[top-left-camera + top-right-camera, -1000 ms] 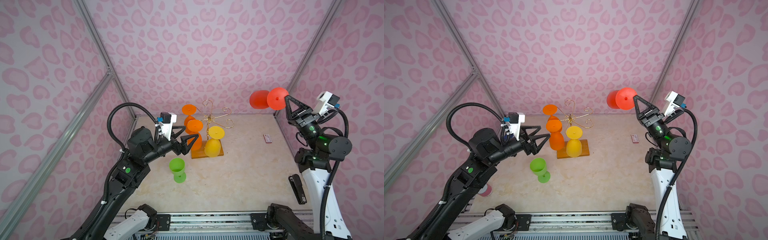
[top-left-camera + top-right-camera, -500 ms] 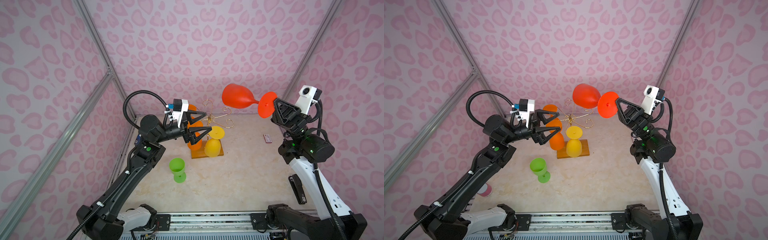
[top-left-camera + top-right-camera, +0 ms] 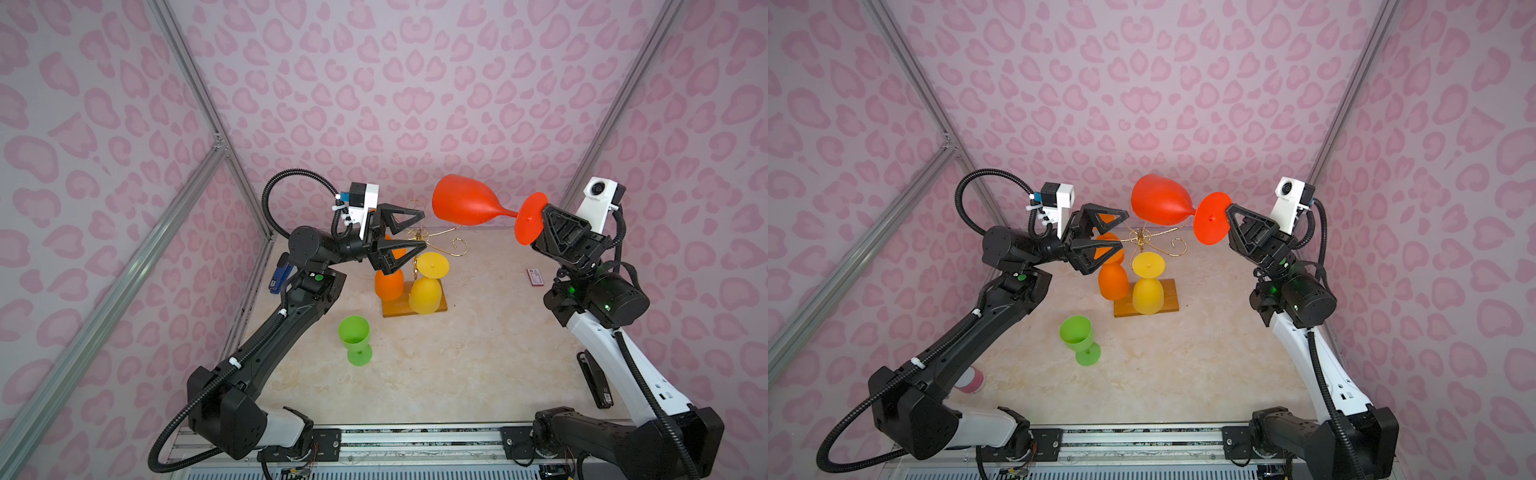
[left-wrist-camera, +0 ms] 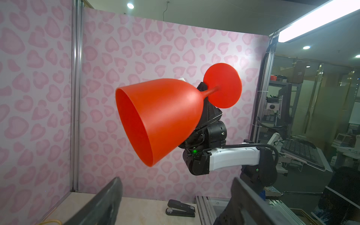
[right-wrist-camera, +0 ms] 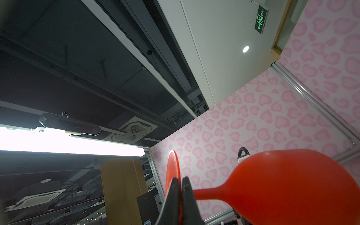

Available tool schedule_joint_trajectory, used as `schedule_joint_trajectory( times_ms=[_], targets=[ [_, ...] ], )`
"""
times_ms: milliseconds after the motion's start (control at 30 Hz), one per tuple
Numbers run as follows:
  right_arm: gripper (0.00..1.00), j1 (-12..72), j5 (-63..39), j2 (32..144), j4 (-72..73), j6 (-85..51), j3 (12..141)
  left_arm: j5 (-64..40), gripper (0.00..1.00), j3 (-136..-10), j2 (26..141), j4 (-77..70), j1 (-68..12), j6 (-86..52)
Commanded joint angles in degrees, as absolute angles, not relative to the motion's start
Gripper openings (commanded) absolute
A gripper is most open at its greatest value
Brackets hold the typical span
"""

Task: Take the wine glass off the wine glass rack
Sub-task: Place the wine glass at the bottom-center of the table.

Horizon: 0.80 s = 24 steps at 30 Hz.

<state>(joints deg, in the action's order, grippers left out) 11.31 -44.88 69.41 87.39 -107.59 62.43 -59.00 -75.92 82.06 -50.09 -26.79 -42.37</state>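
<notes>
My right gripper is shut on the foot of a red wine glass. It holds the glass sideways in the air above the wine glass rack, a gold wire stand on a wooden base. Two orange glasses and a yellow glass hang upside down on the rack. My left gripper is open and empty just left of the rack. The red bowl's mouth faces it.
A green glass stands upright on the table in front of the rack. A black stapler lies at the right edge, with a small card farther back. A pink cup sits by the left arm's base.
My right arm has swung the red glass leftward, from beside the right wall to over the rack. My left arm has risen and reached toward the rack, jaws still open.
</notes>
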Motion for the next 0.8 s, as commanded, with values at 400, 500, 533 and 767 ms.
schedule_joint_trajectory(
  times_ms=[400,500,533,767],
  targets=[
    [0.00,15.2,-43.8,72.1,89.3,-105.9,59.7,-59.8,0.77,-77.9,86.9,-65.6,-26.6,-52.0],
    [0.00,15.2,-43.3,72.4,89.3,-105.7,59.3,-59.8,0.67,-77.5,86.8,-67.0,-26.6,-53.3],
    [0.00,15.2,-43.2,72.6,89.4,-105.6,59.3,-59.8,0.64,-77.4,86.8,-67.5,-26.6,-53.7],
    [0.00,15.2,-42.8,73.5,89.3,-104.5,59.3,-60.4,0.37,-77.4,86.4,-68.8,-26.6,-55.3]
  ],
)
